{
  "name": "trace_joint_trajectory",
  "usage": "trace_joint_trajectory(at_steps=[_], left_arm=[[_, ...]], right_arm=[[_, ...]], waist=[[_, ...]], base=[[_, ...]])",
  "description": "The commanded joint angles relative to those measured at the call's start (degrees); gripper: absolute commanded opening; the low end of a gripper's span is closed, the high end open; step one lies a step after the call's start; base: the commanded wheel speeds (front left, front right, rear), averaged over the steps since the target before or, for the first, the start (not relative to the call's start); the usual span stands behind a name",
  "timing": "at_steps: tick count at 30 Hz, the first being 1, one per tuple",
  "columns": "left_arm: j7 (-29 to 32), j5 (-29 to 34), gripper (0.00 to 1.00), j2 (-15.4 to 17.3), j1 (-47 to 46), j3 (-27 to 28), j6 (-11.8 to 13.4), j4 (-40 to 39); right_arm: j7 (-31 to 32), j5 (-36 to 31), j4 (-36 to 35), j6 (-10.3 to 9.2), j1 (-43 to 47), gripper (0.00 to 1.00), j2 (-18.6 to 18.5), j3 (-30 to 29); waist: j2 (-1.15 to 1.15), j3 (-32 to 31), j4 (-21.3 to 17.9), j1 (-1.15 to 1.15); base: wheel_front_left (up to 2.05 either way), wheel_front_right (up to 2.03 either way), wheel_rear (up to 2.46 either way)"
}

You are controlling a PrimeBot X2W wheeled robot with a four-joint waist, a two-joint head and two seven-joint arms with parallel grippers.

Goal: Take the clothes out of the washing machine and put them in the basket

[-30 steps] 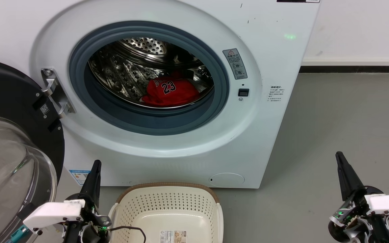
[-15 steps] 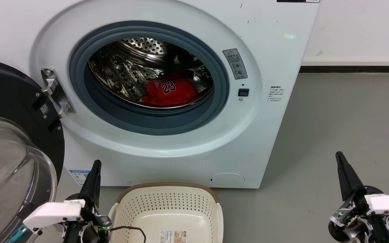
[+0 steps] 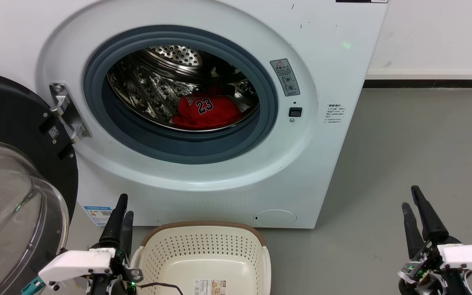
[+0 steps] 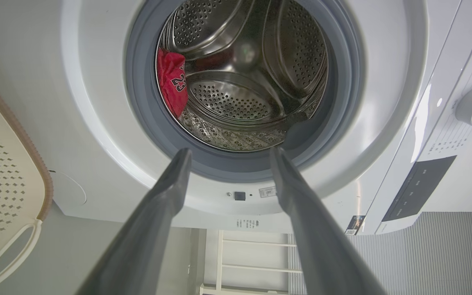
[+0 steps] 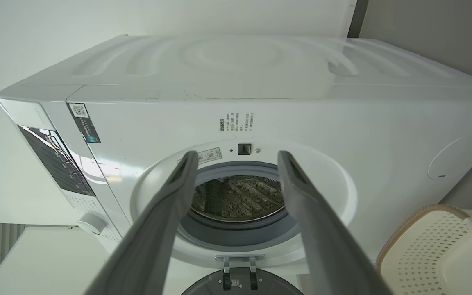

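Observation:
The clothes (image 3: 205, 111), a red jersey marked 23, lie at the bottom of the steel drum inside the washing machine (image 3: 334, 61), whose door stands open. In the left wrist view the clothes (image 4: 172, 88) show at the drum's left side. The cream basket (image 3: 207, 224) stands on the floor directly before the machine, with only a label on its bottom. My left gripper (image 3: 125, 205) is open just left of the basket, fingers pointing at the machine. My right gripper (image 3: 409, 197) is open over the floor at the far right. Both wrist views show spread, bare fingers (image 4: 170, 192) (image 5: 178, 184).
The black-rimmed glass door (image 3: 10, 123) hangs open at the left, close to my left arm. Grey floor (image 3: 416, 139) stretches to the machine's right, up to a white wall with a dark skirting. A cable runs from my left gripper over the basket's left part.
Each gripper showed as a single dark shape before; now two separate fingers show on each. The left gripper has shifted slightly right. The clothes and the basket have not moved.

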Motion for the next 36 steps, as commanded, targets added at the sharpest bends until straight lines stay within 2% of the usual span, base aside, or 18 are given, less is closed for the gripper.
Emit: trace_joint_trajectory(at_steps=[1,4,9,17,31,32,36], left_arm=[[-0.9,1.9,1.0,0.2,-2.1,-0.5,0.0,-1.3],[-1.4,3.8,1.0,0.2,-2.3,-0.8,0.0,-1.7],[-2.7,9.6,1.0,0.2,-2.7,-1.3,0.0,-2.9],[-4.7,18.8,1.0,0.2,-3.4,-2.1,0.0,-4.8],[-7.7,35.5,1.0,0.2,-4.2,-4.7,0.7,-6.2],[-8.5,39.6,1.0,0.2,-4.3,-5.4,1.1,-6.2],[-9.3,43.5,1.0,0.2,-4.5,-6.1,1.4,-6.1]], right_arm=[[-0.9,-1.6,-1.7,0.0,-0.5,1.0,-0.1,0.2],[-1.5,-3.0,-2.1,0.0,-0.3,1.0,-0.1,0.3],[-2.8,-9.2,-3.4,0.0,-0.1,1.0,-0.1,0.8],[-4.7,-22.3,-5.9,0.0,0.5,1.0,-0.1,1.9],[-7.7,-39.8,-9.1,0.0,1.8,1.0,-0.1,3.0],[-8.5,-44.8,-9.5,0.0,2.1,1.0,-0.1,3.2],[-9.3,-49.3,-9.7,0.0,2.4,1.0,-0.1,3.4]], waist=[[0.0,0.0,0.0,0.0],[0.0,0.0,0.0,0.0],[0.0,0.0,0.0,0.0],[0.0,0.0,0.1,0.0],[0.0,0.0,0.5,0.0],[0.0,0.0,0.7,0.0],[0.0,-0.1,0.8,0.0]], base=[[0.0,0.0,0.0],[0.0,0.0,0.0],[0.0,0.0,0.0],[0.0,0.0,0.0],[0.0,0.0,0.0],[0.0,0.0,0.0],[0.0,0.0,0.0]])
